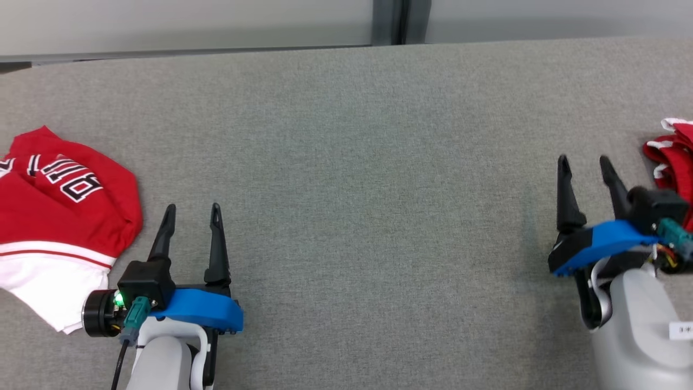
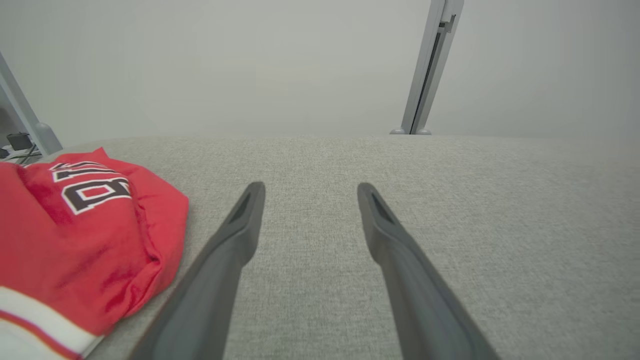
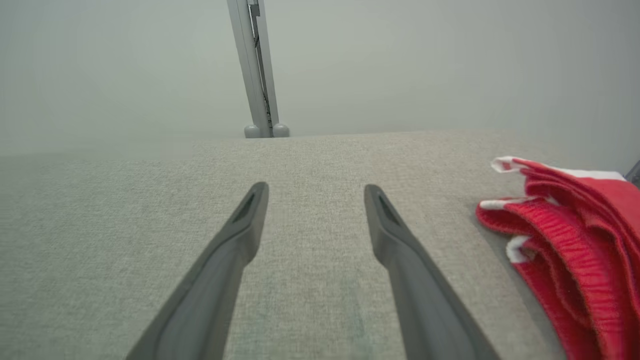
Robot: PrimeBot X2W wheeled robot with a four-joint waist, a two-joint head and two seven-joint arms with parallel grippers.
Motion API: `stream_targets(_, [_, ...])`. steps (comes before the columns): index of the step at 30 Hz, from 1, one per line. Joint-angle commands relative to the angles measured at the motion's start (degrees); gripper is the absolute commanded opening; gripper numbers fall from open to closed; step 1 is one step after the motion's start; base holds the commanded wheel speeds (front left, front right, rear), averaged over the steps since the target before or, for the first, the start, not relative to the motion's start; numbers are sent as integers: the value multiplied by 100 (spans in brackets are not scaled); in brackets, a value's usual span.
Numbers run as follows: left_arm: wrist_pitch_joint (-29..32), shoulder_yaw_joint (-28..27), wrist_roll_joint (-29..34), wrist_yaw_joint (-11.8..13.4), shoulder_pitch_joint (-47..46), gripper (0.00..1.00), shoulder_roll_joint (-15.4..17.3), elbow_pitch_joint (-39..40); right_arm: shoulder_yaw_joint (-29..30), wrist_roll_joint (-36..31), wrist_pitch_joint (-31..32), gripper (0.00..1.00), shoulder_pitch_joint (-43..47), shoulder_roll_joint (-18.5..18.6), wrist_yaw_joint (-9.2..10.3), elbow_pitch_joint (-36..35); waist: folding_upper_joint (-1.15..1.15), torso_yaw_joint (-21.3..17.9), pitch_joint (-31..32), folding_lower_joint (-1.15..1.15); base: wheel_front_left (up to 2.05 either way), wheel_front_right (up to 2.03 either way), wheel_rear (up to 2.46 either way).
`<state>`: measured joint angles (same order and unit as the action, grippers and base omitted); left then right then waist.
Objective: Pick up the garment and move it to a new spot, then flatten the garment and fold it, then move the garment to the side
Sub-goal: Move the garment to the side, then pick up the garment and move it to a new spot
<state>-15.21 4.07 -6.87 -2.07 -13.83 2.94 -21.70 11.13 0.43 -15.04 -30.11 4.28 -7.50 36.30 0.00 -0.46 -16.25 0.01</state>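
A grey fabric-covered table (image 1: 368, 162) is seen across the whole head view, with a pale wall along the top edge.

At the lower left of that view the left gripper (image 1: 193, 207) is held over the table, fingers pointing up the frame. Its jaws are spread wide and nothing is held between them. In the left wrist view the same two dark fingers (image 2: 227, 250) are seen parted over bare grey cloth.

Just to the left of it, at the left edge of the head view, a red jersey (image 1: 65, 216) is laid in a rumpled heap on the table. Black-and-white lettering is shown on its upper part, and a white band with a thin red stripe runs along its lower part. The jersey is close beside the left gripper but is not touched by it.

At the right of the head view the right gripper (image 1: 583, 158) is likewise held wide apart and empty, which is confirmed in the right wrist view (image 3: 315, 186).

At the right edge a second red garment (image 1: 674, 157) with white trim is bunched in ribbed folds (image 3: 575, 235), near the right gripper and apart from it. It is cut off by the frame, so it cannot be told whether it is neatly folded.

An upright grey post (image 3: 255, 65) is seen beyond the table's far edge.
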Motion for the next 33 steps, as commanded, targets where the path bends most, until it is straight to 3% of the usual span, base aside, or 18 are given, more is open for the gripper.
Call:
stream_targets(1, [12,-55,41,8,103,100,-2,-41,-30,138,-17,100,230,-47,2,-58,0,28,79,-1,0,0,0])
stream_targets(14, [12,10,-152,103,605,100,-2,-191,-994,566,-18,100,1224,-128,2,-384,0,157,743,-1,0,0,0])
stream_targets(33, [12,-40,-78,20,1305,100,-2,-96,-1302,1003,-18,100,1985,-128,1,-797,0,297,1504,-1,0,0,0])
